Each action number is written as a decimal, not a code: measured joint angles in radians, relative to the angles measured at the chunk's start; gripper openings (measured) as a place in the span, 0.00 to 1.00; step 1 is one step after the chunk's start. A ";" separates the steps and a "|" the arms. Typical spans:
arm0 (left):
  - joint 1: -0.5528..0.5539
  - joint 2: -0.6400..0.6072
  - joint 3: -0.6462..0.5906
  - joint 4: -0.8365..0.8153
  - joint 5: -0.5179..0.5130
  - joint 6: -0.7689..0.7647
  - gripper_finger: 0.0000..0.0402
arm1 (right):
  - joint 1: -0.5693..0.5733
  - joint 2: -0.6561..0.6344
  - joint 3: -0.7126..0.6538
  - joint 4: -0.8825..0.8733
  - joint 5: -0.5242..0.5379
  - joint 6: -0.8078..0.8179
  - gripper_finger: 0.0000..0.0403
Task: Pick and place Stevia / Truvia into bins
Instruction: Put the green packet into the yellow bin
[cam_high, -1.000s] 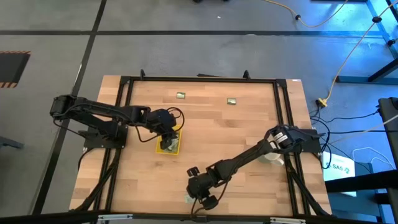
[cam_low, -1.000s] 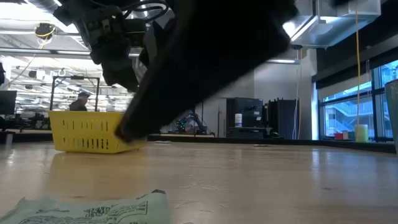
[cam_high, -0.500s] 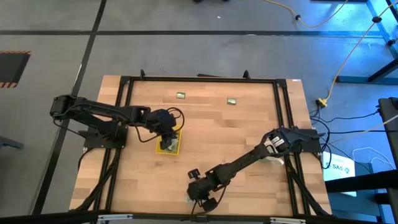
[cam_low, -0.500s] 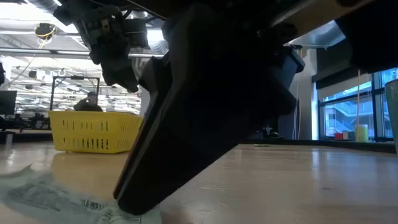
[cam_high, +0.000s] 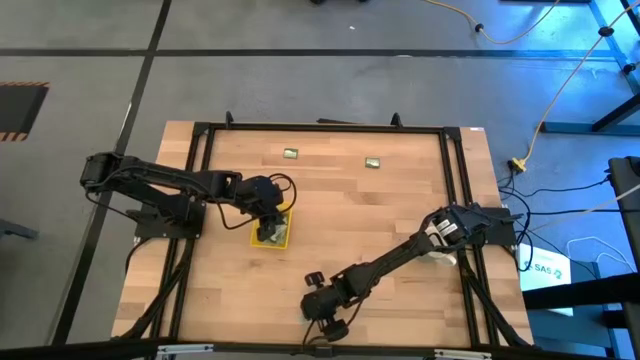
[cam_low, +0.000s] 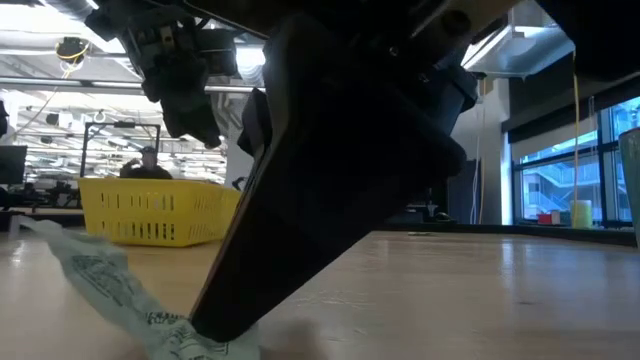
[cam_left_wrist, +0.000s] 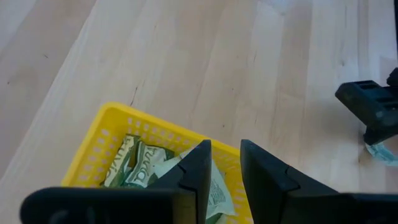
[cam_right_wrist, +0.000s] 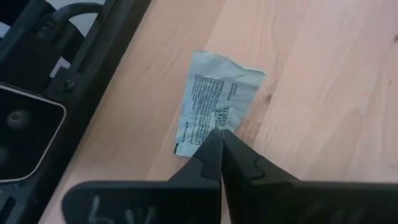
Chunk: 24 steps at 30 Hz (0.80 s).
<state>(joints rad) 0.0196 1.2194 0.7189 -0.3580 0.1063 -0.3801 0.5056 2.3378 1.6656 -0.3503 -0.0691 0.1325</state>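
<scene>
A pale green and white Stevia sachet (cam_right_wrist: 217, 99) lies close to the table's near edge, and my right gripper (cam_right_wrist: 219, 134) is shut on it. In the low view the sachet (cam_low: 105, 285) slants up from the fingers. The yellow bin (cam_high: 272, 233) sits left of the table's middle with several sachets (cam_left_wrist: 140, 163) inside. My left gripper (cam_left_wrist: 225, 167) hangs just above the bin (cam_low: 150, 212), its fingers a little apart and nothing seen between them. Two more sachets (cam_high: 291, 153) (cam_high: 372, 162) lie flat near the far edge. My right gripper pinches the sachet near one short end (cam_right_wrist: 208, 123) between its two fingertips. The fingers slant down on it from above. The pinched end sits at the table top, and the free end (cam_low: 40, 230) stands raised off the wood.
The black frame rail (cam_right_wrist: 68, 56) runs close beside the pinched sachet at the near edge. A white thing (cam_high: 437, 253) shows under my right arm near the right rail. Bare wood (cam_high: 380, 210) lies between the bin and the right arm.
My right gripper has come down toward the near edge onto the sachet. The sachet lay flat a second ago. Now one end stays down at the fingertips, and the other end has tipped up off the table.
</scene>
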 joint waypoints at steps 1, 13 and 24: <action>0.000 0.000 0.000 0.000 0.003 0.000 0.20 | 0.000 -0.001 -0.001 0.001 0.002 0.004 0.01; 0.000 0.000 0.000 0.110 0.149 0.090 0.19 | -0.035 -0.098 -0.012 -0.147 0.122 -0.033 0.00; -0.138 -0.001 0.000 0.404 0.229 0.614 0.22 | -0.136 -0.337 -0.007 -0.139 0.005 0.095 0.00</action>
<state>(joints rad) -0.1187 1.2186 0.7189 0.0455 0.3355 0.2339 0.3701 2.0004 1.6591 -0.4889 -0.0642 0.2274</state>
